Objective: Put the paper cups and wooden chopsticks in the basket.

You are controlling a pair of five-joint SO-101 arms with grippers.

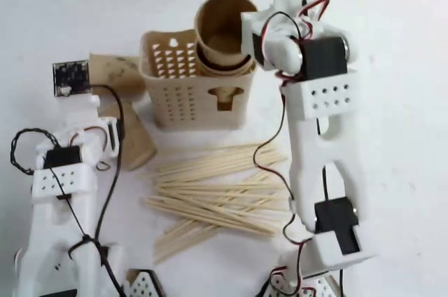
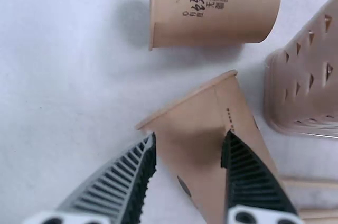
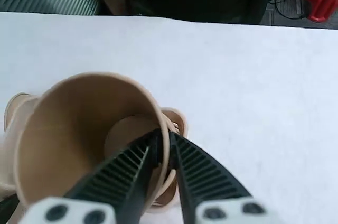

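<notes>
In the high view, the basket stands on the table with nested cups already inside. The held cup hangs just above them. One lying cup and a second lying cup rest just beside the basket on the left arm's side. The chopsticks lie in a loose heap in front of the basket.

In the left wrist view, the left hand has its fingers spread astride one lying cup, not closed on it, with the basket close by.

In the right wrist view, the right hand is clamped on the held cup's rim, over the basket.

My judgement is that the cups are partly done, two are left, and all the chopsticks remain.
</notes>
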